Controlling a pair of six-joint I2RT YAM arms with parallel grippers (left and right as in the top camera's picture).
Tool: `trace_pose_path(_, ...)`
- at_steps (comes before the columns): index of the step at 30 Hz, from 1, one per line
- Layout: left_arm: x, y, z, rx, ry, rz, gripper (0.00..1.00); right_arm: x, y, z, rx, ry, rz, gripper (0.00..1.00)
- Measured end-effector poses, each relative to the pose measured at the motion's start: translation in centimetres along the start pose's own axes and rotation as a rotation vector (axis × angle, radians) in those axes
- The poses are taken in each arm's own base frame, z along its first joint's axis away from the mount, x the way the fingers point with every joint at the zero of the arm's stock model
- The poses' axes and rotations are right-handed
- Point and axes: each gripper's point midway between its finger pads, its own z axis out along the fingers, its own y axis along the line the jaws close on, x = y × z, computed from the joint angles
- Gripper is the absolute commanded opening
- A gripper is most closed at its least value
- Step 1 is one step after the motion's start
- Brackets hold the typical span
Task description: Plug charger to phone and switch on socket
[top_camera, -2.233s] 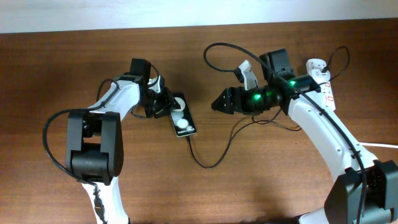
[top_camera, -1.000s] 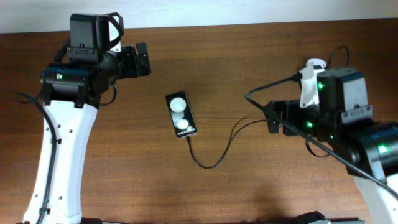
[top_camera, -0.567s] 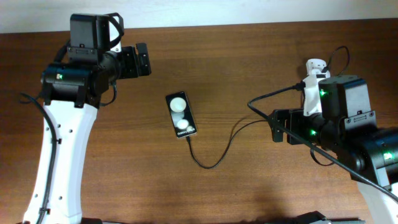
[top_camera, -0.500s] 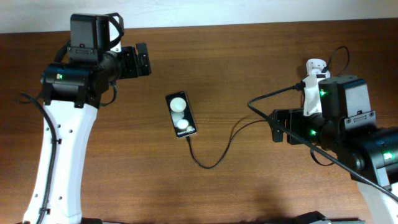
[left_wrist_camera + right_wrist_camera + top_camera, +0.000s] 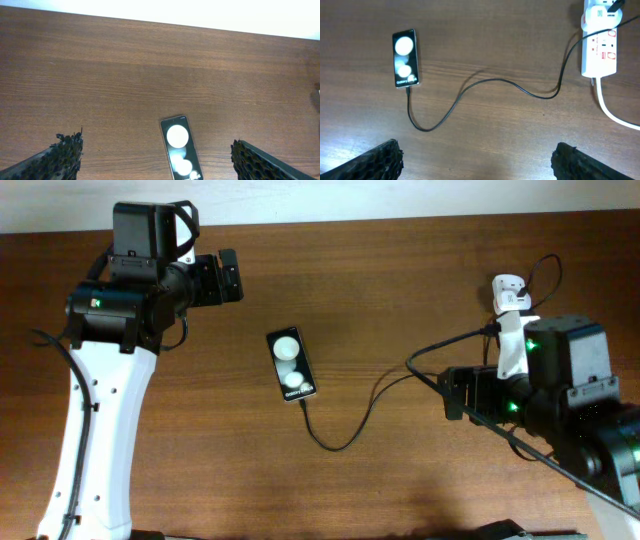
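Observation:
The black phone (image 5: 291,365) lies flat mid-table, its glossy face (image 5: 405,59) showing two round white spots. The charger (image 5: 485,83), a thin black cable, meets the phone's near end, loops and runs to the white socket (image 5: 599,50), which has red markings and a black plug at its far end. Overhead, my right arm hides most of the socket (image 5: 508,286). My left gripper (image 5: 232,278) hangs high at the phone's far left, open and empty; its view shows the phone (image 5: 180,152) far below between the fingers (image 5: 62,157). My right gripper (image 5: 450,392) is raised, open and empty.
A thick white cord (image 5: 615,112) leaves the socket toward the table's right edge. The charger's loop (image 5: 340,442) lies on bare brown wood between phone and right arm. A pale wall edge (image 5: 200,12) borders the far side of the table.
Since the earliest frame both arms have lifted away from the phone and socket. Over the last second the right arm drifted right and toward the front; the left arm stayed still.

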Motion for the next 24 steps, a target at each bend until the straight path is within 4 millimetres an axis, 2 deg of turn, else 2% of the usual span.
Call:
trace_pose_path(4,0.0,0.0,0.0,0.0,0.0,0.0,0.99,-0.3,-0.2,1.8,0.022,0.05,0.002,0.99)
trace_pose_path(5,0.0,0.0,0.0,0.0,0.0,0.0,0.99,-1.1,-0.2,2.1,0.024,0.026,0.0,0.99)
trace_pose_path(9,0.0,0.0,0.0,0.0,0.0,0.0,0.99,-6.3,-0.3,2.2,0.038,-0.231,0.001,0.99)
trace_pose_path(13,0.0,0.0,0.0,-0.002,0.0,0.0,0.99,-7.2,-0.9,2.2,0.042,-0.494,-0.042,0.99)
trace_pose_path(18,0.0,0.1,0.0,-0.003,-0.001,0.003,0.99,-4.1,-3.6,3.0,0.056,-0.729,-0.039,0.99)
trace_pose_path(19,0.0,0.1,0.0,-0.004,-0.001,0.003,0.99,-2.5,-4.4,3.7,0.06,-0.76,-0.034,0.99)
trace_pose_path(20,0.0,0.1,0.0,-0.003,0.0,0.003,0.99,-2.4,-4.4,3.5,0.054,-0.809,-0.036,0.99)
trace_pose_path(22,0.0,0.1,0.0,-0.003,0.0,0.003,0.99,-0.4,-4.7,3.9,0.042,-0.881,-0.041,0.99)
trace_pose_path(24,0.0,0.1,0.0,-0.003,-0.001,0.003,0.99,0.2,-4.6,3.8,0.03,-0.952,-0.05,0.99)
